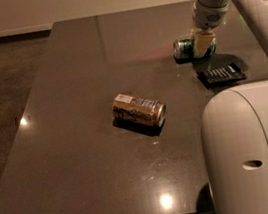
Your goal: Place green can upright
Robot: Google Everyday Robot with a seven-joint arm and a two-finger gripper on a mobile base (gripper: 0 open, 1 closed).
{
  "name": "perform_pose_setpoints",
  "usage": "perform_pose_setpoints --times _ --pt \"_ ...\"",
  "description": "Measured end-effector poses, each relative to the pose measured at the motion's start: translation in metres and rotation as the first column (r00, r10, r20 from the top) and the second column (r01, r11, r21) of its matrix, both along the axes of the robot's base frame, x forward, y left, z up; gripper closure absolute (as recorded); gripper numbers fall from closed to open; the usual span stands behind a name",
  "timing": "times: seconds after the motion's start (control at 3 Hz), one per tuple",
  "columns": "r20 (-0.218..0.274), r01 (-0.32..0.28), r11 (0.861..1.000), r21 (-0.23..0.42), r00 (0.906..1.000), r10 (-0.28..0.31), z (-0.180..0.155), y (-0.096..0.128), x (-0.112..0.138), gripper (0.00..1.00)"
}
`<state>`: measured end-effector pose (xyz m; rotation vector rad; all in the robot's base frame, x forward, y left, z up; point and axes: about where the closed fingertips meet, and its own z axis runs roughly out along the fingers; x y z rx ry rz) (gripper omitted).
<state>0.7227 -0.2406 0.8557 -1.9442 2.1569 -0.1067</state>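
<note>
Your gripper (201, 47) down at small green metal drink can (184, 49), lying sideways, silver end showing, on dark glossy table (78, 138); grip cannot be told.

Indoor room, office-like: dark glossy table (78, 138), brown floor (1, 99), pale wall (82, 1). Gripper (204, 47) at green can (184, 49), table's far right.

Hand (204, 46) low over the table (74, 113), at the green can (184, 48), which lies on its side. Just nearside of hand: flat black object (220, 74), blocking a low pass there. Gold-brown can (138, 110) on its side, well apart to hand's near left. White robot body (252, 151) fills near right. Bare surface left of and beyond hand.
</note>
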Motion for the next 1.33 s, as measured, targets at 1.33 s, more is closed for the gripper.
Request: perform_pose_setpoints --times 1.33 --pt "0.307 -0.349 0.923 -0.16 0.8713 0.383 0.111 0.067 -0.022 1.0"
